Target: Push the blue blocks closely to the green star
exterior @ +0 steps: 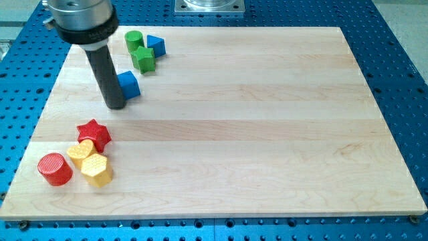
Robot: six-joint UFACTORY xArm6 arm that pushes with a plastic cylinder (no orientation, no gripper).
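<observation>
Blue cube (128, 85) touches my tip (115, 105) on the worktop (234, 134) (no pincer here), so push toward the view's top-right until it nears the green star (143, 59), where the other blue block (156, 45) sits.

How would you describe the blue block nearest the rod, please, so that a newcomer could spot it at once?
Start at the wooden board's top-left corner, where two green and two blue blocks sit. The blue cube lies lowest of these, below the green star. Unlike the other blue block beside the green cylinder, it touches my tip on the view's right.
</observation>
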